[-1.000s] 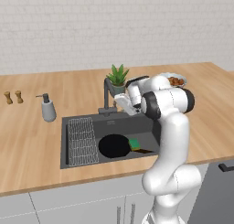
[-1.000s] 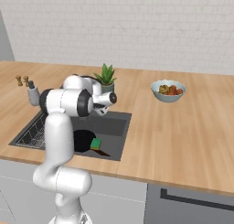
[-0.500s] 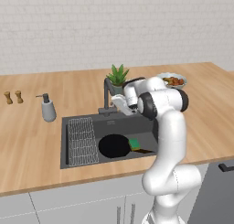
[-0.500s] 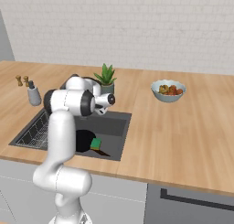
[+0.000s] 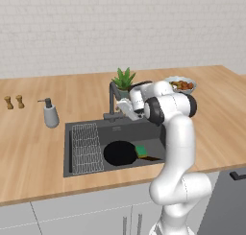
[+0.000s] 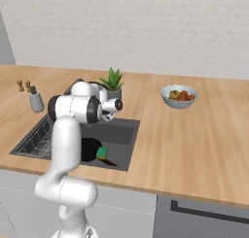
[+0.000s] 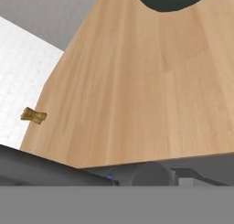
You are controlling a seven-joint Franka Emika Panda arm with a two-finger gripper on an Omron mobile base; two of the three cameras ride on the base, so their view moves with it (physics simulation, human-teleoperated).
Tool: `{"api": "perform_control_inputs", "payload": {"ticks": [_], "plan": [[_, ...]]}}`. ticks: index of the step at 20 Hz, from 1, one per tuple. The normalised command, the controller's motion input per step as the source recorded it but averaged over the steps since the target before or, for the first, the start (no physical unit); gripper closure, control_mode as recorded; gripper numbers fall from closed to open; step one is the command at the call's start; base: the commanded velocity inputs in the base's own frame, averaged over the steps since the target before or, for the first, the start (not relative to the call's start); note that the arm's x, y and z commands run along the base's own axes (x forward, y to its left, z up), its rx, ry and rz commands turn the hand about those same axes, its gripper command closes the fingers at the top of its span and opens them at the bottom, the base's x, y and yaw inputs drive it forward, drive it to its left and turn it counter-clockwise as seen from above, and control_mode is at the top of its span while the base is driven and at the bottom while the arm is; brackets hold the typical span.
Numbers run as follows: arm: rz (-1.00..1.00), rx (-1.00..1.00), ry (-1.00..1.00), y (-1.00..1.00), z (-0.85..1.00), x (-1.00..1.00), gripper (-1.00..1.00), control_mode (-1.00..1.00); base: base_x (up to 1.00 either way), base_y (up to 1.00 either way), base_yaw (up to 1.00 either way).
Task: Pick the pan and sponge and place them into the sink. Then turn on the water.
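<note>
Left base view shows the pan (image 5: 120,153) and the sponge (image 5: 141,150) already lying in the sink (image 5: 80,129). The gripper (image 5: 126,107) is up by the faucet (image 5: 113,99), and I cannot tell if its claw is spread or pressed together. It should push the faucet handle gently and steadily, not bump the spout, until water comes out.

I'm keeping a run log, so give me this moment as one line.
pan: in sink | sponge: in sink beside pan | gripper: at faucet, state unclear | water: none visible
</note>
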Motion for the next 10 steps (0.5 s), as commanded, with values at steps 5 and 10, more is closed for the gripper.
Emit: {"api": "perform_control_inputs", "payload": {"ticks": [5, 10], "plan": [[-0.01, 0.03, 0.0, 0.0, -0.08, 0.07, 1.0, -1.0, 0.0, 0.0, 0.0], [-0.09, 0.21, 0.02, 0.0, -0.13, 0.09, 1.0, -1.0, 0.0, 0.0, 0.0]]}}
